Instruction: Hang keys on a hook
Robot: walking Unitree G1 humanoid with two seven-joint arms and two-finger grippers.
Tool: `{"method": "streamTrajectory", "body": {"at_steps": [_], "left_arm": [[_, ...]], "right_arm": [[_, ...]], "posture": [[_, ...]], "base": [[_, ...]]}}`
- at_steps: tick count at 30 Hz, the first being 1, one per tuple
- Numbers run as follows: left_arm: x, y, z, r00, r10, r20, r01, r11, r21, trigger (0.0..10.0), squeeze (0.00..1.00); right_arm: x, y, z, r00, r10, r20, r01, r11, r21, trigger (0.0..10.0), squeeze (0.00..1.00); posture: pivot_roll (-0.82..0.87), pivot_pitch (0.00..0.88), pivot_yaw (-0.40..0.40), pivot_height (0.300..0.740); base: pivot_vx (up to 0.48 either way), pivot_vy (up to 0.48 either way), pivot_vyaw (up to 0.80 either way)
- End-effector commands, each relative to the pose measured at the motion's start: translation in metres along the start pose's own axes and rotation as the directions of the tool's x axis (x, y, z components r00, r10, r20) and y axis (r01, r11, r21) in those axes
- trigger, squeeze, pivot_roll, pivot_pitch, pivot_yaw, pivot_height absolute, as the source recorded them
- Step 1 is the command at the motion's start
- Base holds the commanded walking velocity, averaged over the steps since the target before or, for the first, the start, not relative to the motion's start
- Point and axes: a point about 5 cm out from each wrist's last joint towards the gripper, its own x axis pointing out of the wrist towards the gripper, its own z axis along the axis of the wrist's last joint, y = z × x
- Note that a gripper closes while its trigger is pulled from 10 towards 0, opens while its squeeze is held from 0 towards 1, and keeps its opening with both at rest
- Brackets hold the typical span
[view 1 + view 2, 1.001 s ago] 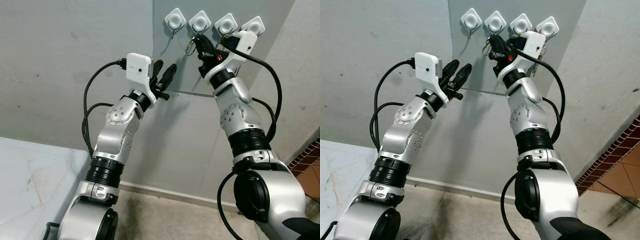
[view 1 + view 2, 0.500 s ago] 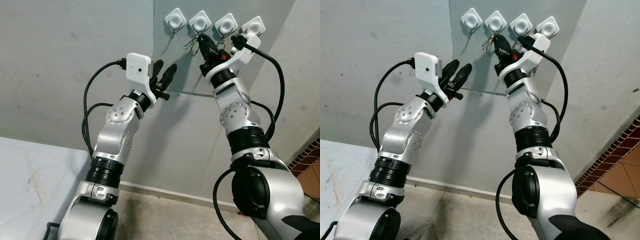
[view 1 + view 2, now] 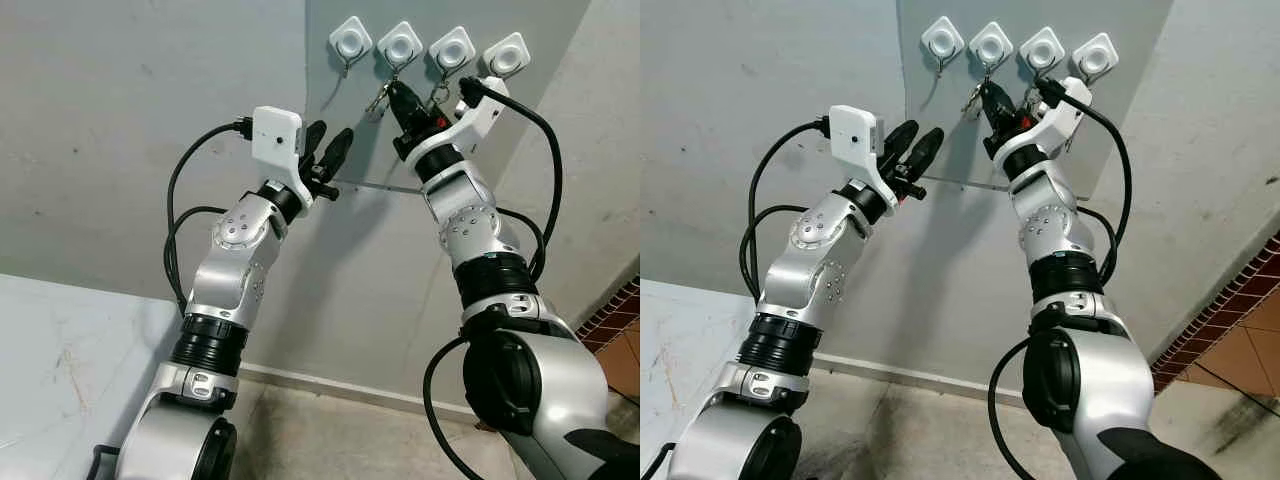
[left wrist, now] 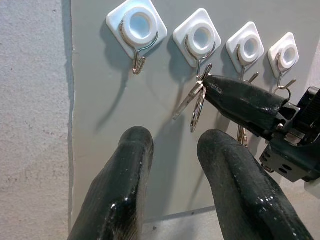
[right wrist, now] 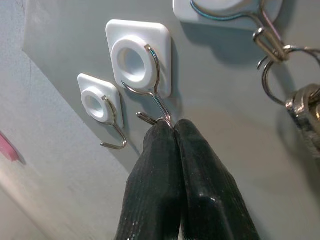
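Four white hooks sit in a row on a grey panel [image 3: 340, 120]. My right gripper [image 3: 397, 92] is raised to the second hook [image 3: 400, 44] and is shut on the keys [image 4: 196, 102]. The ring and one key dangle from its tip, right at that hook's wire end [image 5: 150, 118]. I cannot tell whether the ring is over the wire. My left gripper [image 3: 330, 145] is open and empty, held lower and to the left of the hooks, pointing at them. The first hook [image 4: 136, 30] is bare.
Another bunch of keys [image 5: 302, 102] hangs from the third hook [image 3: 452, 48]. The fourth hook [image 3: 507, 54] is at the right end. The right arm's black cable [image 3: 545, 150] loops beside the panel. A tiled floor [image 3: 620, 330] lies low on the right.
My right wrist has turned and shifted, bringing the keys from beside the second hook to its wire end, where they now dangle lower. The left arm has stayed still.
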Motion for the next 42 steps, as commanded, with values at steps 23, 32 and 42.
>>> {"method": "streamTrajectory", "body": {"at_steps": [23,32,42], "left_arm": [[-0.004,0.007,0.001,0.999,0.054,0.003,-0.054,0.998,0.022,10.0,0.0],[-0.009,0.009,-0.011,0.996,0.087,-0.032,-0.087,0.996,0.02,10.0,0.0],[-0.029,0.018,-0.061,0.975,0.161,-0.15,-0.151,0.986,0.073,10.0,0.0]], "right_arm": [[-0.021,-0.013,-0.019,1.0,0.006,-0.016,-0.005,1.0,0.004,10.0,1.0],[-0.037,-0.023,-0.026,1.0,-0.028,-0.013,0.027,0.996,-0.086,10.0,1.0],[-0.07,-0.044,-0.042,0.993,-0.114,-0.001,0.108,0.943,-0.314,10.0,1.0]], "posture": [[0.06,0.016,-0.026,0.74],[0.06,0.012,-0.021,0.74],[0.06,0.0,-0.017,0.74]], "base": [[0.0,0.0,0.0],[0.0,0.0,0.0],[0.0,0.0,0.0]]}}
